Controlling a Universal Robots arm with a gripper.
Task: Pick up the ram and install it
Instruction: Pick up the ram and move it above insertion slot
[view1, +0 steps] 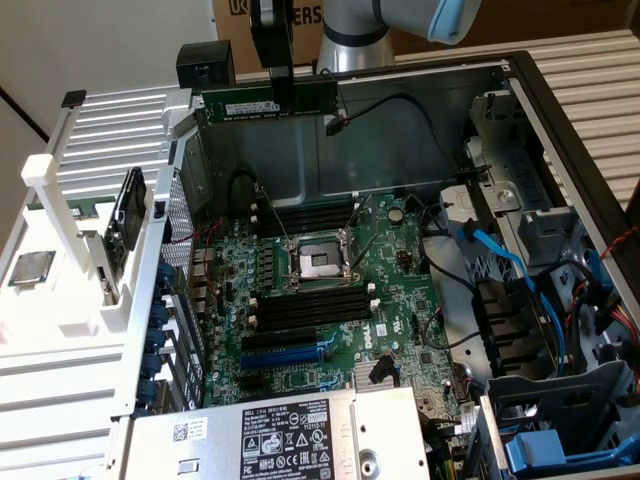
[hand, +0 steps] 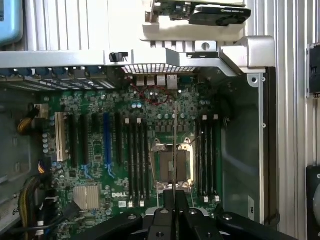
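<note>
Where the end effector clamps the ram broadside over the case, wrist view shows it edge-on

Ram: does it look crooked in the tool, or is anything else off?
Nothing stands out. The ram sits straight in the tool, held near its middle above the motherboard, its edge running parallel to the memory slots.

You are looking at a robotics lab bench set up for computer assembly: an opened desktop case lies on a ribbed metal tabletop, its green motherboard bared, a white parts rack beside it, a cardboard box and the grey robot arm behind
</note>
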